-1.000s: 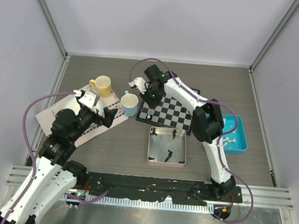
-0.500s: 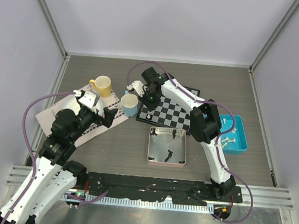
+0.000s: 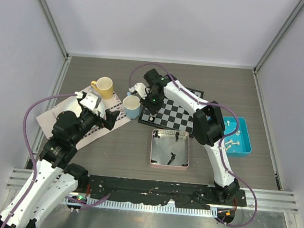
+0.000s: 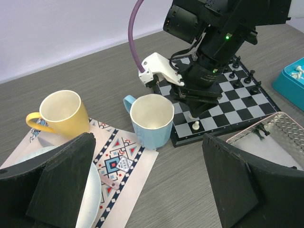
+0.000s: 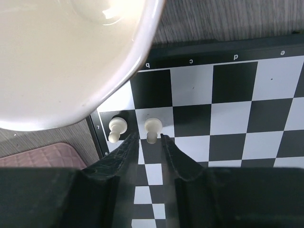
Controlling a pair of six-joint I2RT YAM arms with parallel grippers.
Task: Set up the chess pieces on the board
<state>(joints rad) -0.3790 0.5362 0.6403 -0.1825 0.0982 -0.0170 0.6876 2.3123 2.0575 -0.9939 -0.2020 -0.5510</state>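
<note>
The left gripper [image 4: 147, 142] hangs spread wide, empty. The pink tray [image 3: 161, 150] holds a few black pieces [image 3: 171, 159]: light, stiff, slick, best pinched at the neck. The blue tray [image 3: 246, 126] holds white pieces [image 3: 231, 139]. Blue cup [image 4: 152, 123] and yellow cup [image 4: 61, 114] look empty. At a corner of the board [image 5: 228, 76] stand 2 pawns [image 5: 116, 128]; the right gripper [image 5: 147, 140] sits narrowly parted around 1 (seemingly clear of it).

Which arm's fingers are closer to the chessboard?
Right. The right gripper is over the chessboard at its left corner, fingers either side of a white pawn. The left gripper hangs open off it, above the patterned placemat, left of the blue cup.
</note>
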